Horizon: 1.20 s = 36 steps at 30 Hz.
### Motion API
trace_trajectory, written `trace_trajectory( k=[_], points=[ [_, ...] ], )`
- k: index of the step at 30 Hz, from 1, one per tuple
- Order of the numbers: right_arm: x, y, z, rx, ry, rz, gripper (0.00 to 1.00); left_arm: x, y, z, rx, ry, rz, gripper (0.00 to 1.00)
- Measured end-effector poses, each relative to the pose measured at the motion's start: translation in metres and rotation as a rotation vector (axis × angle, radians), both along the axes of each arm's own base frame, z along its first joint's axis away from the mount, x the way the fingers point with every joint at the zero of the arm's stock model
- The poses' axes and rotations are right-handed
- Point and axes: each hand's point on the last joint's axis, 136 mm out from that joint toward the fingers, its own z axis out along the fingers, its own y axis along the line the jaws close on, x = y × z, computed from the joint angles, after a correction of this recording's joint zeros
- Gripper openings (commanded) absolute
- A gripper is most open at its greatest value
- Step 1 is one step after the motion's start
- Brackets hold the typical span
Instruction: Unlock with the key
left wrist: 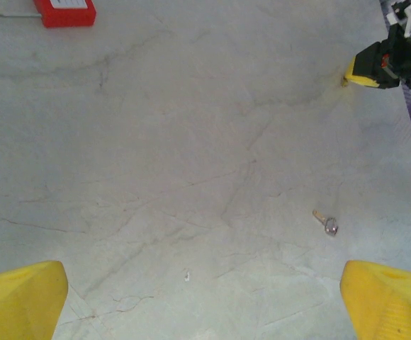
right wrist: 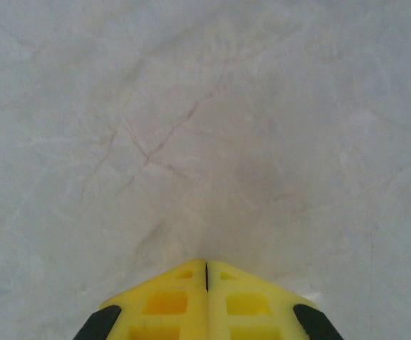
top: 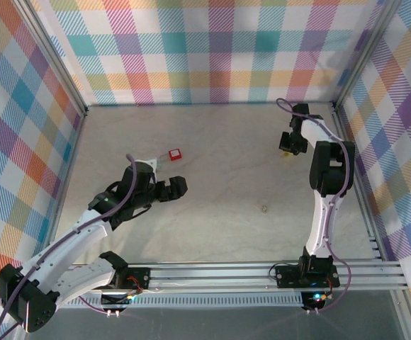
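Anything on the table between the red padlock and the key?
Nothing: the stretch from red padlock to key is bare tabletop, seen from the left wrist.

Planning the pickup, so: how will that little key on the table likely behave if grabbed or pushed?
The key lies flat on the table, so it probably offers little edge to pinch. It looks metal and tiny, likely stiff and light. A push would probably slide it across the smooth-looking surface rather than roll it.
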Motion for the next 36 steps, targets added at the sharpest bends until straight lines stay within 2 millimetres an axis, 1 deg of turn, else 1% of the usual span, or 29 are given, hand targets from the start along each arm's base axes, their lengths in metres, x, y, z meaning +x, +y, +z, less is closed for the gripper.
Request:
trace_trajectory(
  k=[3, 5, 7, 9, 10, 13, 19, 20, 21, 23, 24, 26, 27, 31, 33, 36],
  points=[
    [-0.011, 0.003, 0.0, 0.024, 0.001, -0.024, 0.0, 0.001, -0.009, -0.004, 0.004, 0.009, -0.02, 0.97],
    [-0.024, 0.005, 0.0, 0.043, 0.015, -0.042, 0.0, 0.002, -0.018, -0.006, -0.001, 0.009, -0.037, 0.97],
    [-0.038, 0.008, 0.001, 0.067, 0.024, -0.061, 0.0, 0.004, -0.03, -0.008, -0.02, 0.009, -0.055, 0.96],
    [-0.053, 0.013, 0.003, 0.098, 0.032, -0.083, 0.0, 0.007, -0.047, -0.009, -0.059, 0.011, -0.077, 0.95],
    [-0.057, 0.015, 0.007, 0.113, 0.026, -0.091, 0.0, 0.009, -0.056, -0.01, -0.082, 0.014, -0.086, 0.94],
    [-0.068, 0.023, 0.024, 0.172, -0.012, -0.113, 0.0, 0.019, -0.081, -0.012, -0.161, 0.024, -0.099, 0.9],
    [-0.083, 0.039, 0.072, 0.275, -0.128, -0.122, 0.0, 0.034, -0.142, -0.015, -0.317, 0.059, -0.148, 0.82],
    [-0.084, 0.04, 0.078, 0.278, -0.144, -0.12, 0.03, 0.037, -0.151, -0.014, -0.344, 0.065, -0.156, 0.81],
    [-0.085, 0.04, 0.083, 0.276, -0.156, -0.115, 0.15, 0.039, -0.159, -0.014, -0.367, 0.07, -0.162, 0.81],
    [-0.084, 0.039, 0.085, 0.261, -0.165, -0.098, 0.35, 0.042, -0.171, -0.014, -0.404, 0.077, -0.173, 0.81],
    [-0.084, 0.038, 0.083, 0.242, -0.157, -0.079, 0.43, 0.043, -0.176, -0.014, -0.417, 0.079, -0.179, 0.82],
    [-0.085, 0.034, 0.074, 0.205, -0.133, -0.05, 0.52, 0.04, -0.181, -0.012, -0.431, 0.08, -0.189, 0.83],
    [-0.085, 0.032, 0.067, 0.182, -0.116, -0.035, 0.54, 0.038, -0.184, -0.01, -0.436, 0.076, -0.198, 0.84],
    [-0.088, 0.021, 0.039, 0.103, -0.04, 0.004, 0.55, 0.029, -0.193, -0.003, -0.441, 0.062, -0.232, 0.86],
    [-0.086, 0.019, 0.026, 0.078, -0.004, 0.026, 0.55, 0.027, -0.193, -0.002, -0.43, 0.055, -0.239, 0.86],
    [-0.079, 0.015, 0.015, 0.048, 0.022, 0.051, 0.54, 0.025, -0.189, 0.001, -0.411, 0.044, -0.236, 0.86]
  ],
)
